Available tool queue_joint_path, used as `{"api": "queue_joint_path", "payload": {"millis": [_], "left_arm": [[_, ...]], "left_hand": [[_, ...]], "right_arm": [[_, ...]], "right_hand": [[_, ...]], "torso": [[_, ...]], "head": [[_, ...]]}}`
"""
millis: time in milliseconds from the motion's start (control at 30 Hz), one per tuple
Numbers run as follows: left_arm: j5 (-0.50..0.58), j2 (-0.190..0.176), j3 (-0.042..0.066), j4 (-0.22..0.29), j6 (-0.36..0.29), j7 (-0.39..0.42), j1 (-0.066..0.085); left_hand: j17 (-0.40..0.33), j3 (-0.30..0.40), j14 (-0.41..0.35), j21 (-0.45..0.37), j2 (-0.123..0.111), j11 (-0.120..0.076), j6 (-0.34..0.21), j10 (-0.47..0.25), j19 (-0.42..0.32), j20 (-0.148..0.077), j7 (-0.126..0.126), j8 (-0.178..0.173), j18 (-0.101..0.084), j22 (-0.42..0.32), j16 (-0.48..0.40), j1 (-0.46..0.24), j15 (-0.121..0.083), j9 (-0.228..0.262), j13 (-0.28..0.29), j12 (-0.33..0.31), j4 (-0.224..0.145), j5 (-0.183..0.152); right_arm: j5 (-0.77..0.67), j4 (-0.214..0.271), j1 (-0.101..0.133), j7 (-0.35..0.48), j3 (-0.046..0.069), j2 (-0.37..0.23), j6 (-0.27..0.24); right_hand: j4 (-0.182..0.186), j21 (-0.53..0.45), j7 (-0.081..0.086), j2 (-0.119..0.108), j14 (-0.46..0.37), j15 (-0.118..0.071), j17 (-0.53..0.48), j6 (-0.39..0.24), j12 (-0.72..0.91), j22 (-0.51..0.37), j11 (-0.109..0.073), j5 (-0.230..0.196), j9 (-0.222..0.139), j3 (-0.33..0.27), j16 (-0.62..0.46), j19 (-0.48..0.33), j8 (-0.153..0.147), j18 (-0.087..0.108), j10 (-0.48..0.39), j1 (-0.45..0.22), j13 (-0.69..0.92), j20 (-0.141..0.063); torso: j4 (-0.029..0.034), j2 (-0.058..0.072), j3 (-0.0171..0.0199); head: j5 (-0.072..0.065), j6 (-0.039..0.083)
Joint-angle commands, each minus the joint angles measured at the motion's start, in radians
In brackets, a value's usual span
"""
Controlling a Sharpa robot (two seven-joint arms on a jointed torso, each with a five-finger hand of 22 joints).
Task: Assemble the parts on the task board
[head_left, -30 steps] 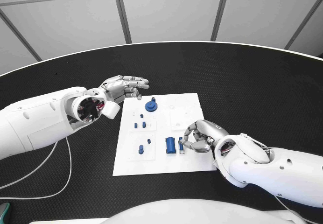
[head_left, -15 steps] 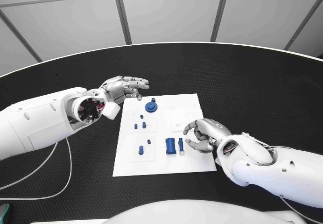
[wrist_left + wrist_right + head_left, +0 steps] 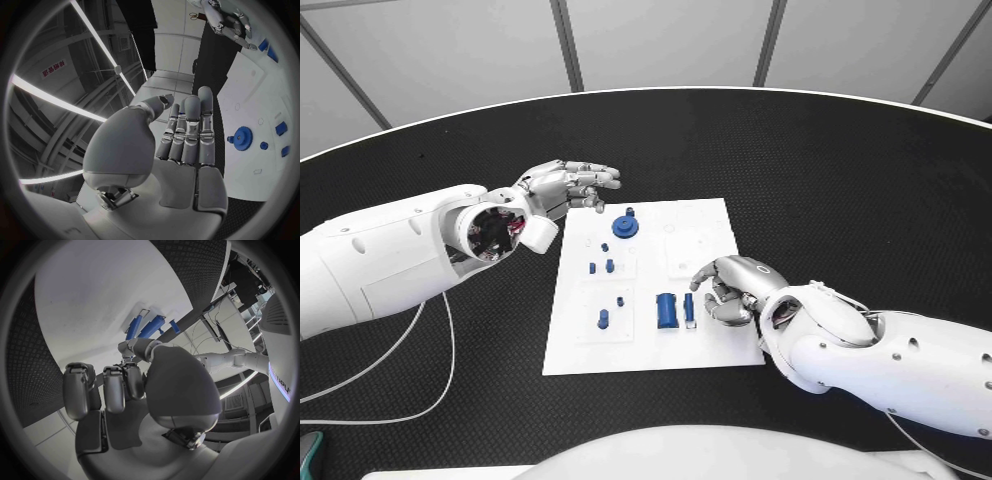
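Observation:
The white task board lies in the middle of the black table. On it are a blue gear, small blue pegs, a blue block and a thin blue bar. My right hand hovers over the board's right side with its fingers curled in. Its fingertips are well above the board, and I see nothing held. In the right wrist view the thumb points left. My left hand floats past the board's far left corner, fingers straight and empty.
A pale cable loops over the table at the near left. The table's curved white rim runs round the back. Another blue peg stands near the board's front left.
The right hand shifted a little, still well above the board. The blue parts and the left hand stayed put.

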Motion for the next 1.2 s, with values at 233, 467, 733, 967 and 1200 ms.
{"api": "queue_joint_path", "payload": {"millis": [233, 467, 733, 967, 1200], "left_arm": [[0.0, -0.001, 0.0, 0.0, 0.0, -0.001, 0.0], [0.0, -0.001, 0.0, -0.001, 0.001, -0.001, 0.0], [0.0, -0.001, 0.0, 0.0, 0.0, -0.002, 0.0], [0.0, -0.001, 0.0, 0.001, 0.0, -0.002, 0.0], [0.0, -0.002, 0.0, 0.001, 0.0, -0.002, 0.0]], "left_hand": [[-0.001, 0.001, -0.004, -0.003, 0.006, -0.001, -0.005, -0.009, 0.001, 0.002, 0.0, 0.005, 0.016, -0.001, 0.003, 0.0, -0.001, -0.002, 0.001, 0.004, 0.006, 0.001], [-0.001, 0.001, -0.004, -0.003, 0.006, -0.001, -0.005, -0.009, 0.001, 0.002, 0.0, 0.005, 0.016, -0.001, 0.003, 0.0, -0.001, -0.002, 0.001, 0.004, 0.006, 0.001], [-0.001, 0.001, -0.004, -0.003, 0.006, -0.001, -0.005, -0.009, 0.001, 0.002, 0.0, 0.005, 0.016, -0.001, 0.003, 0.0, -0.001, -0.002, 0.001, 0.004, 0.006, 0.001], [-0.001, 0.001, -0.004, -0.003, 0.006, -0.001, -0.005, -0.009, 0.001, 0.002, 0.0, 0.005, 0.016, -0.001, 0.003, 0.0, -0.001, -0.002, 0.001, 0.004, 0.006, 0.001], [-0.002, 0.002, -0.005, -0.004, 0.006, 0.0, -0.006, -0.01, 0.002, 0.002, 0.0, 0.005, 0.016, -0.002, 0.004, 0.002, 0.0, -0.002, 0.001, 0.005, 0.006, 0.001]], "right_arm": [[0.002, 0.003, 0.0, 0.005, 0.0, 0.003, -0.004], [0.002, 0.006, 0.0, 0.008, 0.0, 0.004, 0.004], [0.002, -0.002, 0.0, 0.007, 0.0, 0.008, 0.029], [0.002, -0.01, 0.0, 0.009, 0.0, 0.016, 0.049], [0.002, -0.007, 0.0, 0.011, -0.001, 0.017, 0.066]], "right_hand": [[-0.016, 0.007, -0.002, 0.004, 0.106, -0.001, 0.263, 0.013, 0.005, 0.253, 0.007, 0.016, -0.011, 0.023, 0.003, 0.099, -0.01, -0.007, 0.046, -0.023, 0.193, 0.003], [-0.021, 0.009, -0.002, 0.005, 0.106, -0.002, 0.263, 0.017, 0.007, 0.254, 0.007, 0.02, -0.013, 0.027, 0.003, 0.1, -0.011, -0.008, 0.047, -0.026, 0.194, 0.002], [-0.027, 0.009, -0.004, 0.007, 0.106, -0.004, 0.263, 0.024, 0.009, 0.254, 0.006, 0.024, -0.015, 0.031, 0.003, 0.099, -0.01, -0.008, 0.048, -0.032, 0.195, 0.001], [-0.029, 0.009, -0.004, 0.008, 0.106, -0.004, 0.263, 0.027, 0.009, 0.254, 0.005, 0.026, -0.016, 0.032, 0.003, 0.1, -0.01, -0.008, 0.048, -0.033, 0.195, 0.001], [-0.042, 0.01, -0.008, 0.013, 0.106, -0.009, 0.263, 0.05, 0.015, 0.254, 0.003, 0.038, -0.02, 0.04, 0.003, 0.1, -0.005, -0.008, 0.051, -0.046, 0.197, -0.003]], "torso": [[-0.0015, -0.002, 0.0001], [-0.0006, -0.001, -0.0004], [0.0002, 0.0, -0.0007], [-0.0002, -0.001, -0.0005], [-0.0014, -0.002, -0.0002]], "head": [[0.002, -0.003], [0.001, -0.005], [0.001, -0.007], [0.002, -0.009], [0.002, -0.011]]}}
